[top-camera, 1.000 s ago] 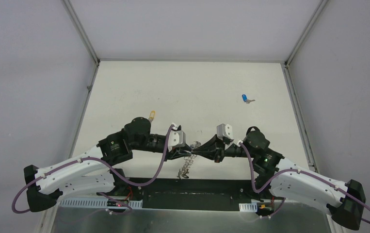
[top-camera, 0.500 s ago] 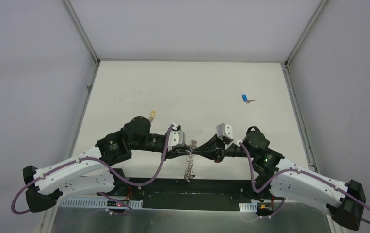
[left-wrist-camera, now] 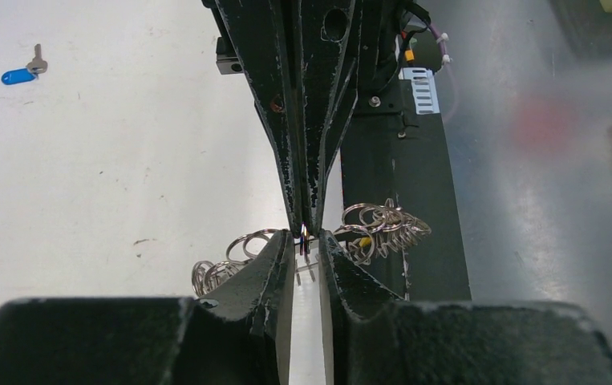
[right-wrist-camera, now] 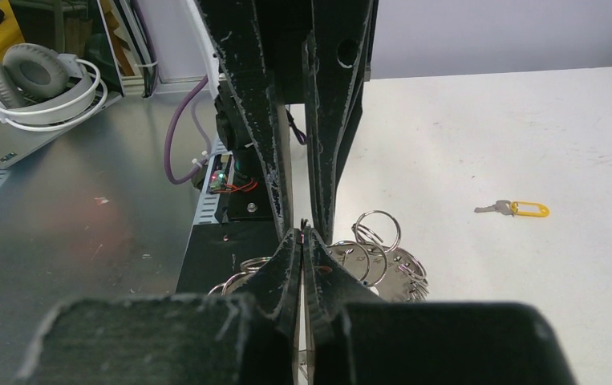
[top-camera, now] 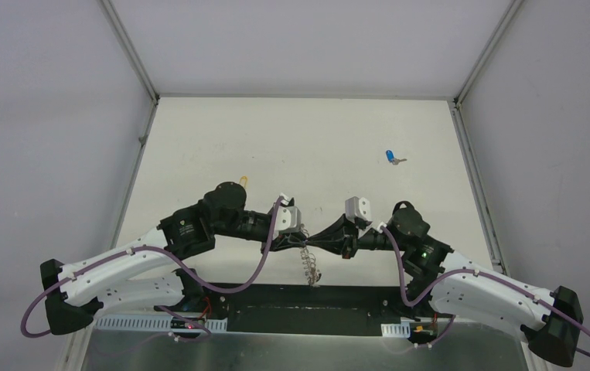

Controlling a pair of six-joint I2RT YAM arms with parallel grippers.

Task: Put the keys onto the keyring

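My two grippers meet tip to tip above the table's near edge. The right gripper (right-wrist-camera: 302, 235) is shut on a thin sliver with a reddish-purple glint; I cannot tell whether it is a key or a ring. The left gripper (left-wrist-camera: 308, 238) has its jaws a narrow gap apart around that sliver. The keyring (top-camera: 309, 267), a chain of grey wire coils, hangs from the meeting point, and its coils (left-wrist-camera: 383, 224) show on both sides of the fingers. A blue key (top-camera: 390, 157) lies far right. A yellow key (right-wrist-camera: 527, 209) lies behind the left arm.
A black base strip (top-camera: 299, 297) and a metal ledge run along the near edge under the hanging keyring. White headphones (right-wrist-camera: 34, 80) lie off the table. Grey walls close in the white table (top-camera: 299, 131) on three sides.
The hanging keyring has swung from down-left to down-right. The left arm has shifted a little to the right. The right arm holds its place, still shut.
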